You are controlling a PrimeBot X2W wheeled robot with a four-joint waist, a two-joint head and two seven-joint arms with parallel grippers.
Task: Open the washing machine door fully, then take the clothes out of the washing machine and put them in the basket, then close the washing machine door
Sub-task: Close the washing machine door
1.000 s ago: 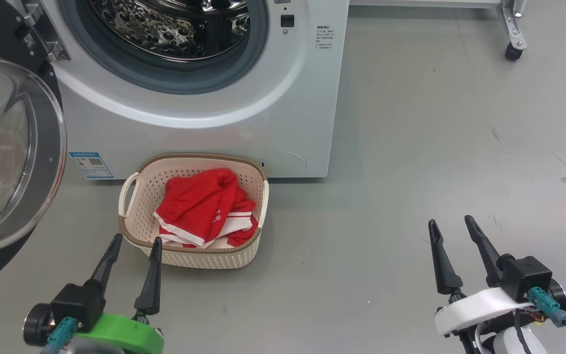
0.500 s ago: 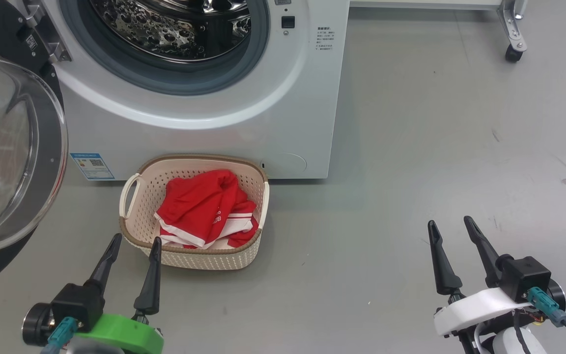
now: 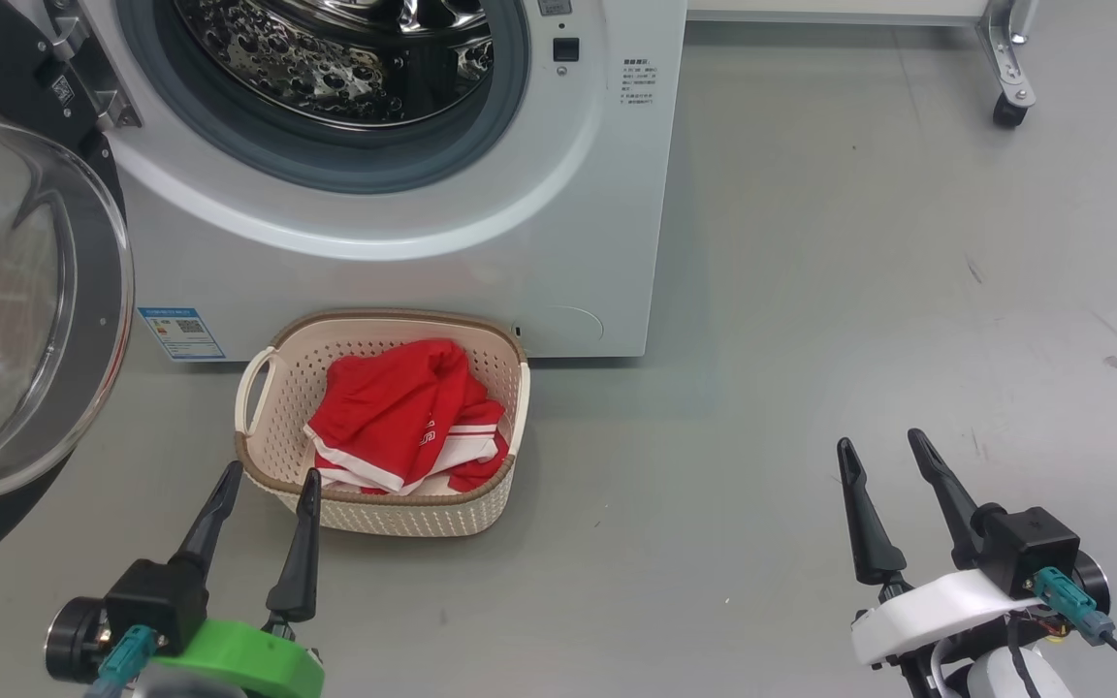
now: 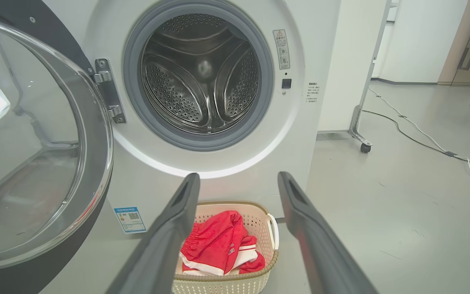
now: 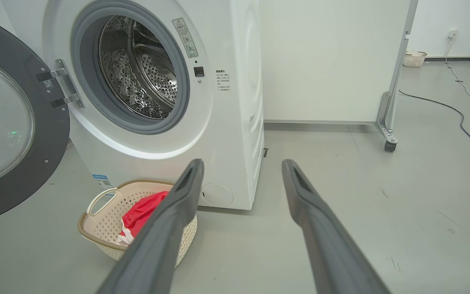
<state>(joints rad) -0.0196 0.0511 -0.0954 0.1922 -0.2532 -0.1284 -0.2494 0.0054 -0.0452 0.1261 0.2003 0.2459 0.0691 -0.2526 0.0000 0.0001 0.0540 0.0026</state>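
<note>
The white washing machine (image 3: 558,223) stands at the top left, its steel drum (image 4: 202,77) bare inside. Its door (image 3: 25,310), black-rimmed with a clear glass bowl, hangs swung wide out to the left. Red clothes (image 3: 403,412) with white trim lie in the cream basket (image 3: 272,417) on the floor in front of the machine. My left gripper (image 3: 268,480) is open, fingertips just short of the basket's near rim, nothing between them. Far to the right over bare floor, my right gripper (image 3: 878,446) is open too and holds nothing.
A white panel on a metal leg with a castor (image 3: 1009,107) stands behind the machine at the right. A cable (image 4: 422,139) runs across the grey floor beyond it. A second small basket (image 5: 413,59) sits by the far wall.
The whole head picture has shifted slightly, so the camera moved a little. Neither gripper has changed its opening, and the basket and clothes lie as before.
</note>
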